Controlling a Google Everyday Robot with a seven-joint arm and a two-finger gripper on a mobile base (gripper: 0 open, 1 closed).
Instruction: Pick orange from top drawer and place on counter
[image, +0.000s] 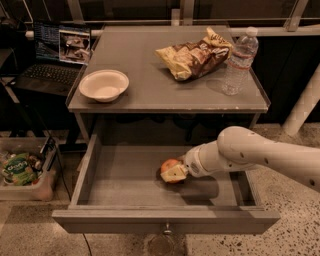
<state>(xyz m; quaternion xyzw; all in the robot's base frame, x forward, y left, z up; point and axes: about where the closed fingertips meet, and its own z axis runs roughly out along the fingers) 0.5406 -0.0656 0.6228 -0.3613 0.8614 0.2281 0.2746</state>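
Down in the top drawer (125, 175), pulled fully out toward me, the orange (169, 165) sits on the flat grey bottom, roughly mid-width, slightly right of centre and nearer the far half. Gripper (174, 171) is right on it, low inside the drawer. Fingers (176, 173) are closed on the orange: the pale near one lies across its lower right front, the far one is hidden behind the fruit. Top left of the orange shows clear. Can't tell if it's off the drawer bottom or resting on it.

White arm (250, 152) comes in from the right, crosses over the drawer's right wall, wrist pointing left at the fruit. It throws a shadow on the drawer bottom under and to the right of the orange.

Small metal knob (167, 231) at the centre of the drawer front, near edge.

Counter (150, 85) above the drawer:
- white bowl (104, 85) at near left, upright
- crumpled snack bag (192, 56) at far centre-right, lying flat
- clear water bottle (239, 62) standing just right of the bag, near the right edge, cap on

Off the counter: open laptop (57, 55) with its screen lit on a separate surface to the far left. Clear plastic bin (25, 172) of packaged items on the floor, left of the drawer.
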